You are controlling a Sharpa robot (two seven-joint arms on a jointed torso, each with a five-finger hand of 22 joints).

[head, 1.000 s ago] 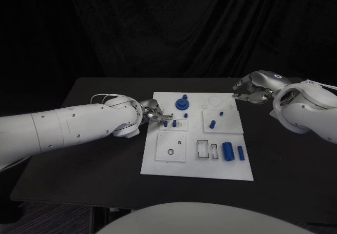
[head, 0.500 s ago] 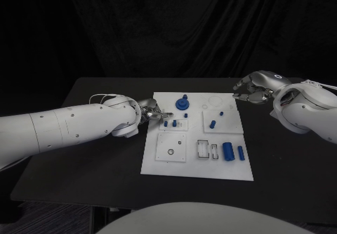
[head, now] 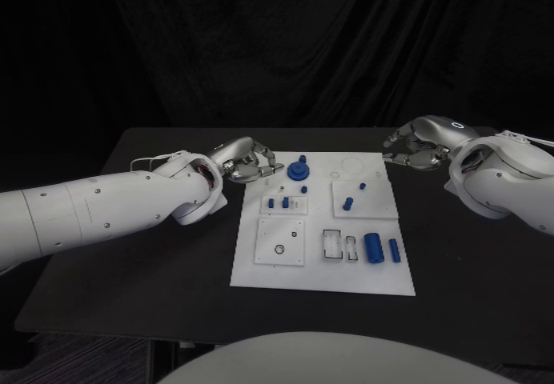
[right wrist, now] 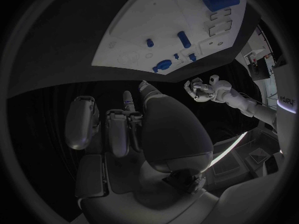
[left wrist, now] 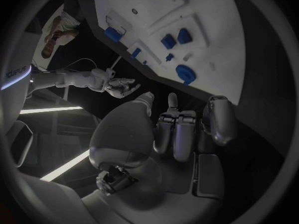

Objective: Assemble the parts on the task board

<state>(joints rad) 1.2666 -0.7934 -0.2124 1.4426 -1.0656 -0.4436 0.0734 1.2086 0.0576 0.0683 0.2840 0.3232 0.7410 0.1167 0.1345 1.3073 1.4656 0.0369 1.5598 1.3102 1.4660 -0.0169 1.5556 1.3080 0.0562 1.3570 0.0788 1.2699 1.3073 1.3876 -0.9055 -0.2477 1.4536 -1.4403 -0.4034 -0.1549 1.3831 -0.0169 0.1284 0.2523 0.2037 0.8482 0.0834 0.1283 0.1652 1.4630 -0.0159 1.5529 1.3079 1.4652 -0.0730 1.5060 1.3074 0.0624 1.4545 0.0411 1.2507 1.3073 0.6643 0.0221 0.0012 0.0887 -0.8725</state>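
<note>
Roughly, worktop (head: 138, 272) was black, task board (head: 323, 276) lay mid-worktop with blue parts on it: a big cylinder (head: 375, 246), a round geared piece (head: 299, 170) at the far edge, small pegs (head: 277, 203) between. Left hand (head: 245, 161) hovered at the board's far-left corner beside the geared piece, fingers apart, empty. Right hand (head: 410, 149) hung off the far-right corner, fingers curled, apparently empty. Judged: between picks; next needs a hand lowered onto one part for a firm pinch.

Matt white task board (head: 324, 276), glossy blue plastic parts (head: 376, 246), matt black table (head: 138, 280)
</note>
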